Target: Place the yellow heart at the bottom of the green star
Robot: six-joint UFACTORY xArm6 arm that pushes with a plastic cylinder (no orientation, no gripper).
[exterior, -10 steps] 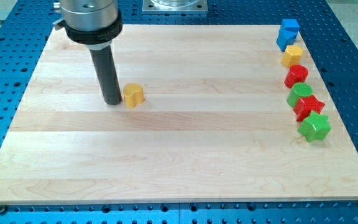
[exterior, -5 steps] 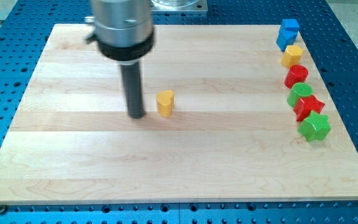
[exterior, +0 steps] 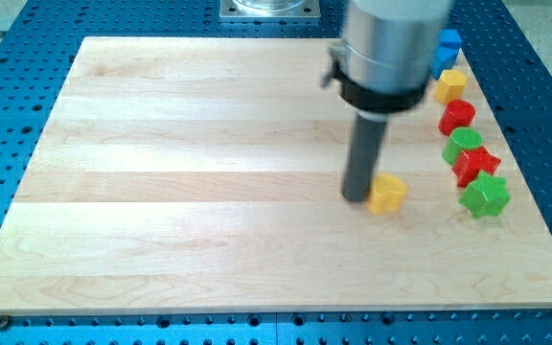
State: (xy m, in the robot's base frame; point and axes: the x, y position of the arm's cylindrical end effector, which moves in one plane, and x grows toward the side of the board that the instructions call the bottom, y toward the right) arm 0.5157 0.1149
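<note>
Camera view, risks listed near to far:

1. Board (exterior: pixel 209 240): the bottom-right stretch below the green star (exterior: pixel 485 195) is bare, and that is the target spot. It sits close to the right edge, so an overshoot could run the heart off the wood.
2. My tip (exterior: pixel 356 198): a bare rod, nothing to grip with, so it grasps nothing and only pushes. It is touching or just beside the left face of the yellow heart (exterior: pixel 386 195); I cannot tell if a gap remains.
3. Heart sits level with the star, to its left and near it. A straight push rightward would ram it into the star instead of below it, and could shift the star, moving the target.
4. Contact looks slightly off-centre. The heart could spin or slip round the rod when steered toward the view's bottom.
5. Red star (exterior: pixel 475 165) and green block (exterior: pixel 464 144) touch just above the green star. Any bump there likely chains up the column.
6. Red block (exterior: pixel 456 116), yellow block (exterior: pixel 449 85), blue block (exterior: pixel 444 48): further up. Rod body partly hides the blue one; a wide sweep could clip them.
</note>
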